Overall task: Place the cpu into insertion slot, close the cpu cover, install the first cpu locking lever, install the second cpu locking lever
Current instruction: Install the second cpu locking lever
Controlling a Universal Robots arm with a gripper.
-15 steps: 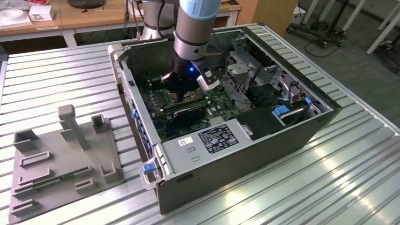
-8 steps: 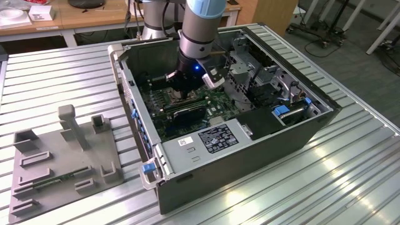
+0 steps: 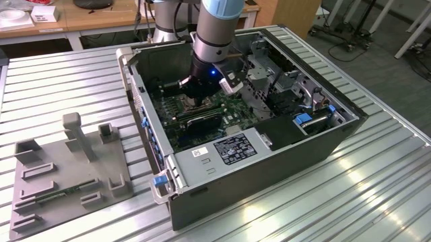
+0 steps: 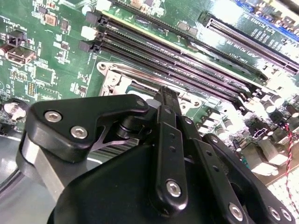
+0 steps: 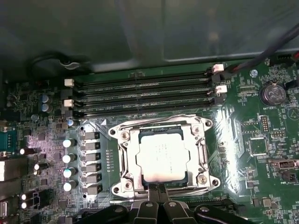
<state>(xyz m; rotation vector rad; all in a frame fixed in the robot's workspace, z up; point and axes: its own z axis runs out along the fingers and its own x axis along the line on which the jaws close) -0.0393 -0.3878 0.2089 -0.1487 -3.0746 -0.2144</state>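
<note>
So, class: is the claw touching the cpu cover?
Cannot tell. In the first wrist view the claw sits at the edge of the cpu cover, whose frame lies over the cpu, but no contact or gap shows plainly.

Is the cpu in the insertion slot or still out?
In. The cpu lies flat inside the insertion slot, with the cpu cover framing it.

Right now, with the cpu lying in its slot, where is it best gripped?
By two opposite side edges, straight down from above. The cpu lies flat in the insertion slot, and the cpu cover frame seems to overlap those edges, leaving only its top face free.
</note>
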